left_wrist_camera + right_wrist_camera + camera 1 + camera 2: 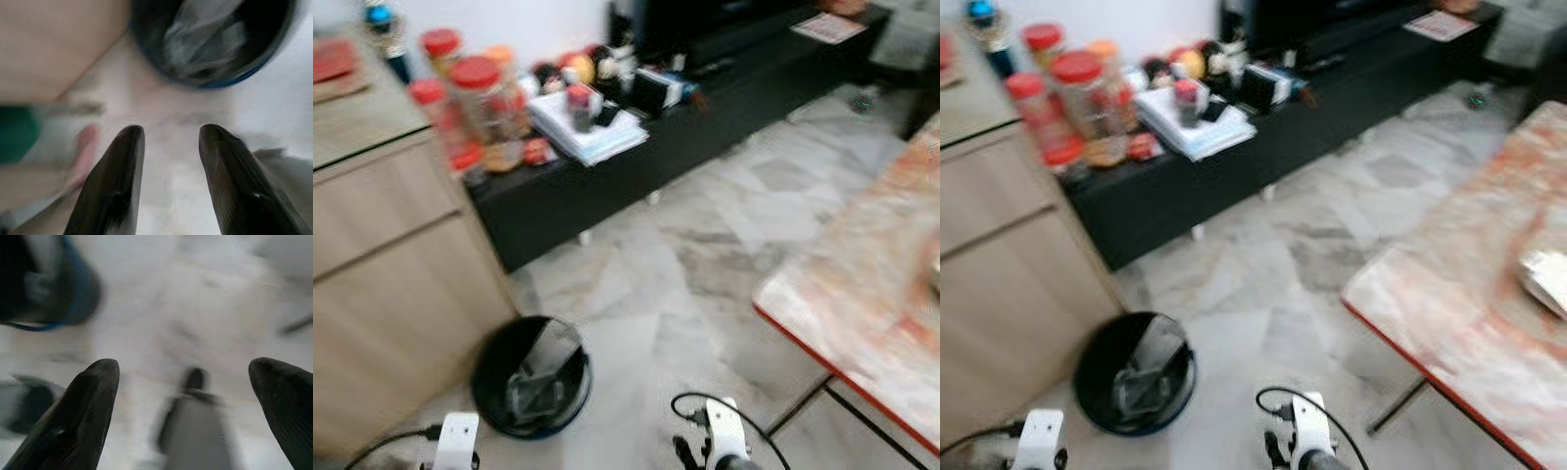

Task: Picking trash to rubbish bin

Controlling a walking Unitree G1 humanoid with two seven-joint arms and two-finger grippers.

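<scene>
A round black rubbish bin [530, 377] with a blue base stands on the marble floor beside a wooden cabinet, with clear crumpled plastic inside. A white piece of trash [1545, 279] lies on the reddish table at the right. Both arms hang low: the left wrist [457, 441] is just in front of the bin and the right wrist [724, 436] is over bare floor. My left gripper [170, 131] is open and empty, pointing at the floor near the bin [210, 44]. My right gripper [183, 364] is wide open and empty, with the bin [44, 289] off to one side.
The wooden cabinet [391, 274] rises at the left. A low black bench [636, 147] behind carries red-lidded jars, papers and clutter. The table [862, 304], with thin legs, juts in from the right. Marble floor lies between. All views are blurred.
</scene>
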